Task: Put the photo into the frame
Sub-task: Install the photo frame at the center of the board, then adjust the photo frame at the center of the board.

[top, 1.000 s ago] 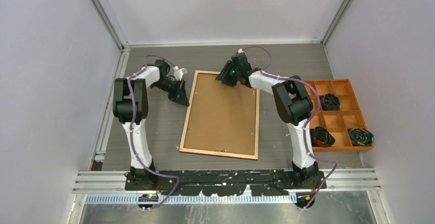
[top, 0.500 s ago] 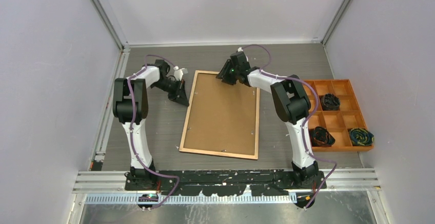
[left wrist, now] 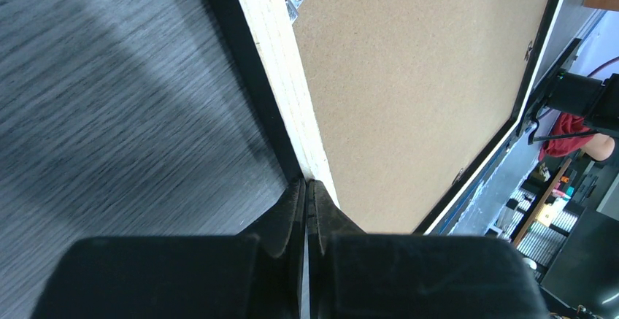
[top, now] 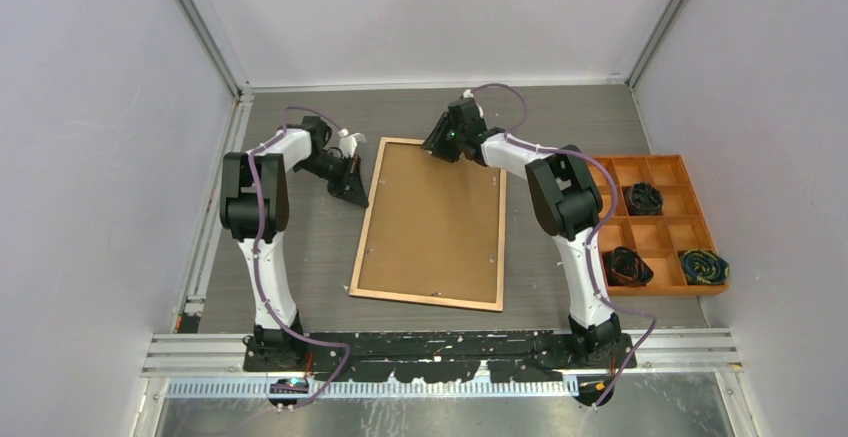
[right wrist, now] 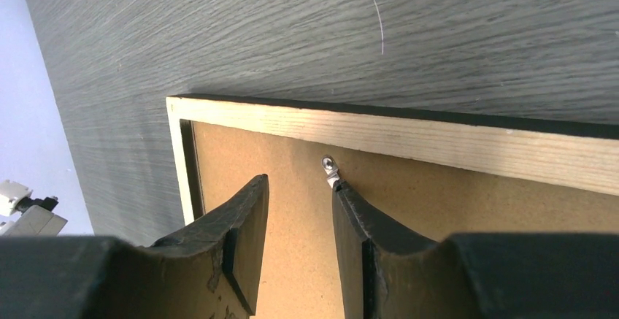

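1. The frame (top: 425,300) lies flat on the table (top: 315,257), black face down and light wood back up. That way round is probably chosen because the back is the side that opens for loading.
2. The brown backing board (top: 432,219) sits inside the frame's wood rim. The photo shows in no view, so I cannot tell whether it already lies under the board.
3. A small metal clip (right wrist: 330,170) on the frame's far rail reaches onto the board, seemingly to pin it down.
4. The right gripper (right wrist: 299,185) hangs over the frame's far rail. Its fingers are partly spread and hold nothing, and one fingertip is just beside that clip. It is probably placed there to turn the clip.
5. The left gripper (left wrist: 306,185) is at the frame's left rail, toward the far end. Its fingers are pressed together on nothing, with the tips at the rail's outer edge. Judging by this, it is bracing the frame against sliding, or getting ready to pry.
6. The orange tray (top: 683,234) lies well to the right of the frame and plays no part in this.
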Controlling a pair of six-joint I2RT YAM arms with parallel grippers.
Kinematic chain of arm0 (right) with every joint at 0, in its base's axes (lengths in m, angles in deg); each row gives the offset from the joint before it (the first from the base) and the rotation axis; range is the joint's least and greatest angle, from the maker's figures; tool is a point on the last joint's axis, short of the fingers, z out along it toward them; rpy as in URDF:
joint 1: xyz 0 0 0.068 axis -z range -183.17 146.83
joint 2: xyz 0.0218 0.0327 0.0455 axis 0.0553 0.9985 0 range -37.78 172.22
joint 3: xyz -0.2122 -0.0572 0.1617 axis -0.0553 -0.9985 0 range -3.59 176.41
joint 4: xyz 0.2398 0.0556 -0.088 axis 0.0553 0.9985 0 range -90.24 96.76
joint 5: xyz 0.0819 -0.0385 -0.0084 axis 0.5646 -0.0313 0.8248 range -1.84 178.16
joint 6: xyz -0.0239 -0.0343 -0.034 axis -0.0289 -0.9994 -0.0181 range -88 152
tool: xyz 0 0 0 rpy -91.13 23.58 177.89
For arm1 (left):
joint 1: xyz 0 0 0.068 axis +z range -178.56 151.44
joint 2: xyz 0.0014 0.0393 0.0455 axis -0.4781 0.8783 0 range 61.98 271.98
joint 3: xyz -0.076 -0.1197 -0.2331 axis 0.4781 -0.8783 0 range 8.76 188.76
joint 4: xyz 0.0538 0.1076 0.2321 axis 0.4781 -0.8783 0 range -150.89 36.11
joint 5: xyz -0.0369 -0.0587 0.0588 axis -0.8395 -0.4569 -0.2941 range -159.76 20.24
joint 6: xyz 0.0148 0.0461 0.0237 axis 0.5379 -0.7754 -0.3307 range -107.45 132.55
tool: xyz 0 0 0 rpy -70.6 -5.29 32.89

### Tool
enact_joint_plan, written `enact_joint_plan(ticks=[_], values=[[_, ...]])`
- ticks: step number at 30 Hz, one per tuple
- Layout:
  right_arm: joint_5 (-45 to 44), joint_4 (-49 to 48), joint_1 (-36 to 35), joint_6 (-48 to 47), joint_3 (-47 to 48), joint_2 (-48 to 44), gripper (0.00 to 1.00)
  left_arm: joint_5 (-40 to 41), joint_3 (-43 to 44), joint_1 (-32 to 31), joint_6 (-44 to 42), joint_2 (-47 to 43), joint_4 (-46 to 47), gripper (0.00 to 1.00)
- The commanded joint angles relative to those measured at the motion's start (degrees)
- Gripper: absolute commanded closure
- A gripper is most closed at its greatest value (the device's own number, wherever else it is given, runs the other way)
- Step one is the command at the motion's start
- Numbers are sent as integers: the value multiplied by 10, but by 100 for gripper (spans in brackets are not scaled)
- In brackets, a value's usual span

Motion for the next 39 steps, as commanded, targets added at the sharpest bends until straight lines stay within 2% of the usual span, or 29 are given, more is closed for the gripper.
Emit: enact_joint_plan(ticks=[1,11,14,17,21,23,28,33,39], values=[[-27,0,5,-14,20,5,58,33,-8,-9,-22,2,-28,99],[-41,2,7,-28,6,-14,58,30,-13,-9,-24,-3,-30,99],[-41,13,11,-40,4,-32,55,25,-19,-10,-27,-8,-31,99],[-30,10,20,-43,-21,-72,49,22,-28,-10,-34,-17,-34,100],[-46,21,54,-50,-87,-164,27,24,-41,-10,-57,-35,-48,98],[-54,25,77,-46,-127,-214,20,32,-49,-10,-72,-50,-55,97],[-127,62,130,-36,-214,-297,4,49,-83,-10,-105,-81,-64,94],[-104,70,153,-26,-238,-266,1,67,-122,-19,-134,-99,-62,93],[-18,41,152,6,-219,-202,1,101,-168,-41,-165,-128,-44,94]])
